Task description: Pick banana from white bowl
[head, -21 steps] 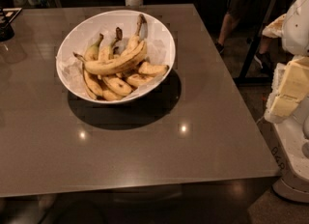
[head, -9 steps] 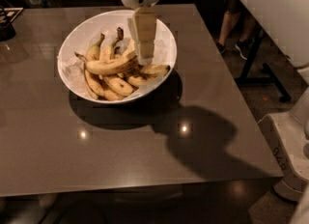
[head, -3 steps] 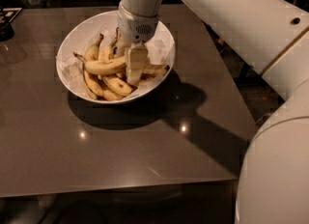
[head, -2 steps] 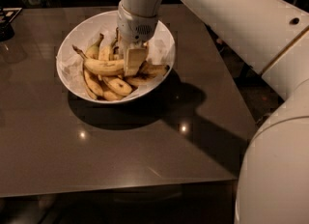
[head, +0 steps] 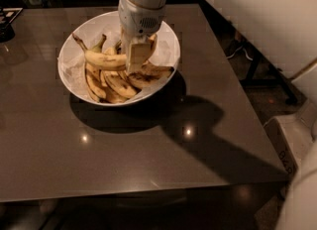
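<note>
The white bowl (head: 166, 50) stands on the dark table and holds several bananas. The long curved yellow banana (head: 104, 59) lies across the top of the pile, its right end showing past the right side of my gripper's front finger (head: 137, 55). My gripper (head: 134, 60) reaches straight down into the middle of the bowl and is shut on the banana's right part. The banana sits slightly above the shorter, browner bananas (head: 119, 84) under it.
The grey-brown table (head: 124, 149) reaches its front edge low in the view and its right edge near my white arm (head: 237, 11). A dark object (head: 7, 23) sits at the far left corner. The legs (head: 257, 70) of a black stand are to the right.
My gripper came down from above the bowl into the bananas and closed on the long banana. In the last moment the banana rose slightly with it.
</note>
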Motion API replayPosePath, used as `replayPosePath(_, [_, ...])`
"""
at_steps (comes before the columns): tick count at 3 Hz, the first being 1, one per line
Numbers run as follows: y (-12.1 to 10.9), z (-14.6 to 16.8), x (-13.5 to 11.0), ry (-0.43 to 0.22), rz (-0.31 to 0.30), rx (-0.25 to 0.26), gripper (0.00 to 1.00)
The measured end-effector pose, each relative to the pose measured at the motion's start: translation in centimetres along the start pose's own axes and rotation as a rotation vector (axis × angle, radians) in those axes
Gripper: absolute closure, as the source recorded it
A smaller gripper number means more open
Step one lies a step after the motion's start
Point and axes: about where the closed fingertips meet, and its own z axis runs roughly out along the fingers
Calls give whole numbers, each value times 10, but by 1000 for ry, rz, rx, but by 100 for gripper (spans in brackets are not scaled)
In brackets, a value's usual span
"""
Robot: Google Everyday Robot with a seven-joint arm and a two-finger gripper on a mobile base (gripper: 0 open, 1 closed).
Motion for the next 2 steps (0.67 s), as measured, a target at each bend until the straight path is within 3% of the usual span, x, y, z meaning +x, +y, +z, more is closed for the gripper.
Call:
replayPosePath(1, [19,-40,-20,12,-46,55,100])
replayPosePath(2, [70,-80,-38,-19,-65,68,100])
